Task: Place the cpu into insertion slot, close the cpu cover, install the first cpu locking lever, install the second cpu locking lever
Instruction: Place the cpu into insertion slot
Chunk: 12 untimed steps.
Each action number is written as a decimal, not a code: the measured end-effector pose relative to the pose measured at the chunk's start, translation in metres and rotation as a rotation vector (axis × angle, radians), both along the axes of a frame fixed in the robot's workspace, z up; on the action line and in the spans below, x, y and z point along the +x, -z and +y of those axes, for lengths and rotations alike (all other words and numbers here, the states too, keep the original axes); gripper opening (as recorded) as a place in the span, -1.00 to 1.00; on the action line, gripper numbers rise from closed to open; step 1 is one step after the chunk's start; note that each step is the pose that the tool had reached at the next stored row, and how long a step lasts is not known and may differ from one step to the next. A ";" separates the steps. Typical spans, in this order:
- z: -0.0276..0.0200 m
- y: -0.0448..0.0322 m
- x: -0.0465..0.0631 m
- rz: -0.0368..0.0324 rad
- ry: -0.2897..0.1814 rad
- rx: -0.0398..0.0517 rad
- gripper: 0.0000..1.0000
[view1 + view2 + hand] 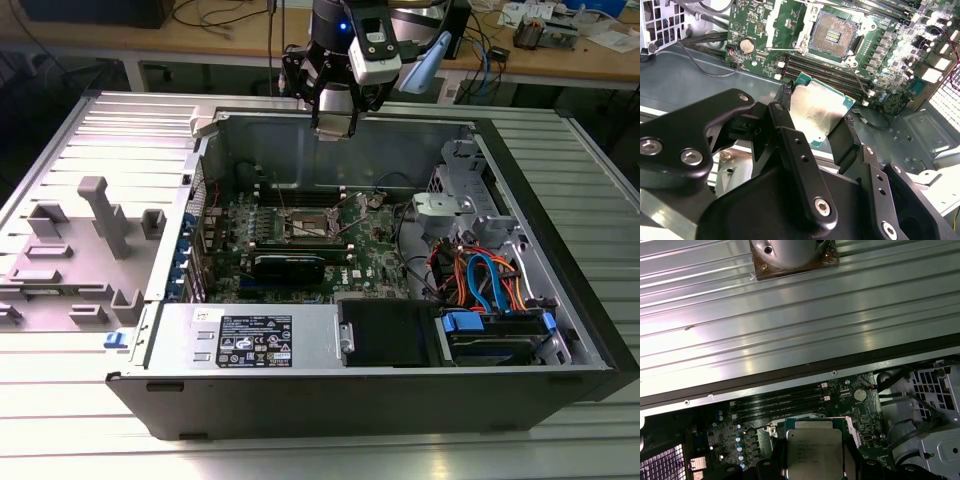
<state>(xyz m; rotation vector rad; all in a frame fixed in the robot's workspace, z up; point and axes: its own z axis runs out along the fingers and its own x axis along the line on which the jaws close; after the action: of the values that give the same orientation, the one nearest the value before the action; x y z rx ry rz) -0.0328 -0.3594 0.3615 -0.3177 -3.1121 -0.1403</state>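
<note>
Second wrist view: my gripper point(817, 107) has its jaws drawn in on the cpu point(822, 114), pinching two opposite edges. The chip hangs clear above the green motherboard point(890, 70), apart from the insertion slot point(832, 34), whose dark centre lies bare. Exterior view: I hover over the computer case point(400, 375), near its far wall.

Exterior view high above the open case point(350, 405); both wrist views close on the cpu point(820, 112) point(812, 452) and motherboard point(752, 20) point(865, 412).
</note>
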 end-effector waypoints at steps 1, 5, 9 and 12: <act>0.0000 0.0000 0.000 0.0000 0.001 0.0000 0.09; -0.0001 0.0001 0.000 0.0000 0.010 0.0001 0.09; -0.0001 0.0001 0.000 0.0000 0.016 0.0000 0.09; -0.0001 0.0001 0.000 0.0000 0.019 0.0000 0.09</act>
<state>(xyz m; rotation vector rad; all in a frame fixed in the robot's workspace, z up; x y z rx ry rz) -0.0328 -0.3595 0.3615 -0.3475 -3.1097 -0.1406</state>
